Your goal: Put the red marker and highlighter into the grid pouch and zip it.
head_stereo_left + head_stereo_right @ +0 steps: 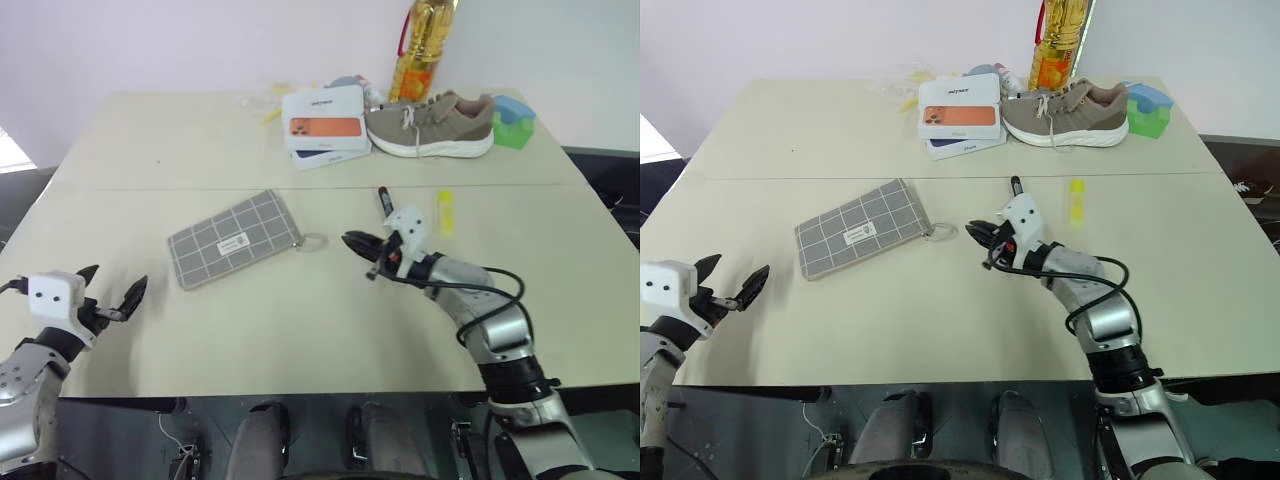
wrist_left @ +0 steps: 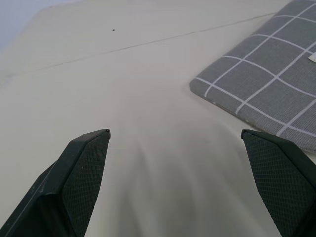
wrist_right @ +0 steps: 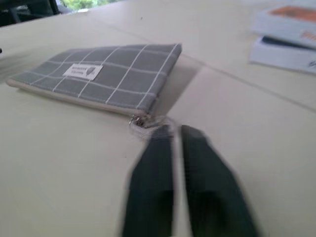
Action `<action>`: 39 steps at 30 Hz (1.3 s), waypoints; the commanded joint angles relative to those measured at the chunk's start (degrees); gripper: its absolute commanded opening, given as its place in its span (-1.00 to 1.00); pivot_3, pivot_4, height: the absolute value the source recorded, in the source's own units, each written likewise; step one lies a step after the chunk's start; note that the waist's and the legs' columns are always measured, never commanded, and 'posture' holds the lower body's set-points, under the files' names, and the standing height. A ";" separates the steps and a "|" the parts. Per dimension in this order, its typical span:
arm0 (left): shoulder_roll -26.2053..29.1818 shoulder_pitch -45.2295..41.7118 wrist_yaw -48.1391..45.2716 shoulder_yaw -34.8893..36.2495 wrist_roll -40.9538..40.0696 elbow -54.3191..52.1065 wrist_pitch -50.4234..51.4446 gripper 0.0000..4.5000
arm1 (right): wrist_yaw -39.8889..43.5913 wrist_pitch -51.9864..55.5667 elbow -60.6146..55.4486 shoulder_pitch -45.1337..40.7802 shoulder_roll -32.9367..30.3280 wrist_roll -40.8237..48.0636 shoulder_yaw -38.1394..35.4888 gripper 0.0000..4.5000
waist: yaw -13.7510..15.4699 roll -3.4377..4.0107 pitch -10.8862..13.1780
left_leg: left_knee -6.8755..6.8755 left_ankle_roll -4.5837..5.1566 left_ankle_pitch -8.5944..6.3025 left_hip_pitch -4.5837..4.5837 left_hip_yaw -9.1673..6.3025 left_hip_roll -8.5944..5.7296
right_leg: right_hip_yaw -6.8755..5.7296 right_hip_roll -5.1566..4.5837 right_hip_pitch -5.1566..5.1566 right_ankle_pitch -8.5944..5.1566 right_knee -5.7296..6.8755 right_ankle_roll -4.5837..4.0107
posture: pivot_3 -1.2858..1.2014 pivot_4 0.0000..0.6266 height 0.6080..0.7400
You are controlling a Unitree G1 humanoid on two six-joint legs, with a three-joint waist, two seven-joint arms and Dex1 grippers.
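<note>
Grid pouch (image 1: 234,240) is lying flat mid-table, ring pull (image 1: 312,241) pointing right. Risk: right gripper (image 1: 358,247), fingers pressed together and empty, is sitting just right of the pull and could shove the pouch. Red marker (image 1: 384,201) and highlighter (image 1: 445,212) are lying farther right. Left gripper (image 1: 112,292) is hanging spread, near-left.

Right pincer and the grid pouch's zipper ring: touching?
No. In the right wrist view the shut right pincer ends right at the zipper ring of the grid pouch, but both eye views show a gap between them.
</note>
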 commanded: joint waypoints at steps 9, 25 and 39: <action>0.84 -2.68 -1.81 -3.47 1.95 1.67 -3.44 1.00 | -10.11 -2.23 20.87 -16.44 17.69 -11.94 9.25 -0.99 | -1.38 -0.02 -0.01 | -0.01 -0.01 0.01 -0.01 -0.03 0.02 | 0.00 -0.02 -0.10 0.00 0.18 -0.01 | 0.03 -0.52 0.76; 15.18 -2.35 -4.49 -8.36 19.24 11.76 -27.81 1.00 | -10.76 3.38 27.81 -18.08 20.87 -12.96 5.76 -0.99 | -1.20 -0.05 -0.04 | -0.08 -0.02 0.01 -0.01 0.01 -0.01 | -0.04 -0.29 -0.15 0.00 0.18 -0.02 | 0.03 -0.52 0.76; 18.72 -23.55 -4.81 -24.23 29.77 41.86 -56.20 1.00 | -11.22 3.47 26.42 -17.39 21.98 -13.95 6.20 -0.99 | -1.19 -0.04 -0.05 | -0.10 -0.01 0.01 0.00 0.33 0.00 | -0.06 -0.29 -0.20 0.01 0.29 0.01 | 0.03 -0.52 0.76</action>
